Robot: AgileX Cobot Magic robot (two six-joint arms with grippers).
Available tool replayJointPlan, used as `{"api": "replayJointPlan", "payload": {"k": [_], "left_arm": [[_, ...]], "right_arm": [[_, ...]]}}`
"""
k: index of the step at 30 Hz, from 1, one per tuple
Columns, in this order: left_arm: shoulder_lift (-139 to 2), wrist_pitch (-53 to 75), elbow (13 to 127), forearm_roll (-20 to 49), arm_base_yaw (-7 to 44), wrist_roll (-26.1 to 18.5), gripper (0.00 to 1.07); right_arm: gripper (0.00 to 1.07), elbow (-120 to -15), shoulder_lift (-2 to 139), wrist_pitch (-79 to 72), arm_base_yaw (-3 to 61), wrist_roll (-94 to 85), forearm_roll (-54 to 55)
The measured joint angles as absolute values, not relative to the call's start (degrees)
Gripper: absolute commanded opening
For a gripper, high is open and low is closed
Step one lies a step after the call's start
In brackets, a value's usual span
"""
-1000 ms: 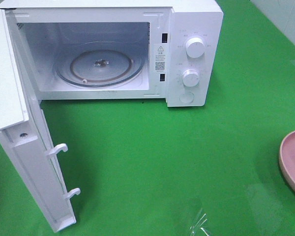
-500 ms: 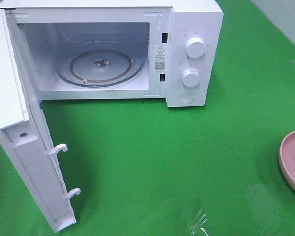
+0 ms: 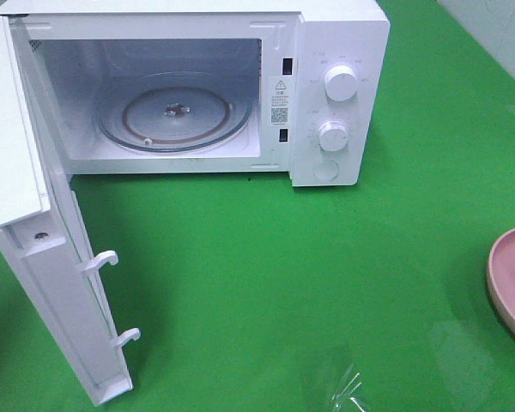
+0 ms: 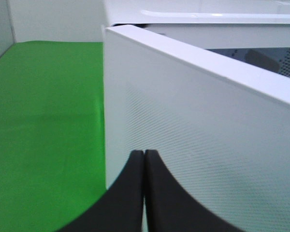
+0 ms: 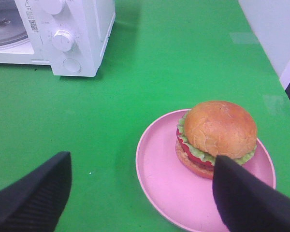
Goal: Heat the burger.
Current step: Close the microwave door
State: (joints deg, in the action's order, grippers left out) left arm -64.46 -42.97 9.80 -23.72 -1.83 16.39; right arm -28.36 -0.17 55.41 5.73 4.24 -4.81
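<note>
Green table: carries all items listed. Left edge: microwave door, white, swung fully open toward the front, standing upright on its hinge side; two white hooked latches project from its inner edge, one above the other. Left gripper: black fingers pressed together with no gap, closed on nothing, seen only in the left wrist view, sitting just beside the outer dotted face of the door. Rear left of the table: microwave, white, cavity exposed; inside lies a round glass turntable, bare, with a small hub at its centre. A warning label and a code sticker sit on the cavity's right frame. Control panel, right of the cavity: upper knob, lower knob, and a round button below them, all white. Front edge, right of centre: a pale glare patch on the green surface, nature unclear. Right edge of the table: pink plate, round, only partly in the overhead view. The burger: glossy brown bun, lettuce and red layer, resting on the pink plate toward its far right side, well apart from the microwave. Right gripper: black fingers spread wide, holding nothing, hanging above the near rim of the plate, one fingertip overlapping the burger's edge in the wrist view.
</note>
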Motion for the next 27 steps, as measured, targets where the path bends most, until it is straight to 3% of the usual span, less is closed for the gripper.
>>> {"api": "replayJointPlan", "payload": {"k": [5, 9, 15, 27], "left_arm": [[-71.05, -48.82, 9.85, -26.70, -1.09, 17.76, 0.00], [-75.34, -51.80, 9.91, -26.87, 2.46, 17.82, 0.00], [-80.44, -53.74, 10.54, -19.71, 9.45, 13.41, 0.00], [-85.94, -53.92, 16.90, -11.92, 17.88, 12.26, 0.00]], "right_arm": [[0.75, -28.36, -0.17, 55.41, 5.73, 4.24, -4.81], [0.75, -28.36, -0.17, 55.41, 5.73, 4.24, -4.81], [0.75, -28.36, -0.17, 55.41, 5.73, 4.24, -4.81], [0.75, -28.36, -0.17, 55.41, 5.73, 4.24, -4.81]]}}
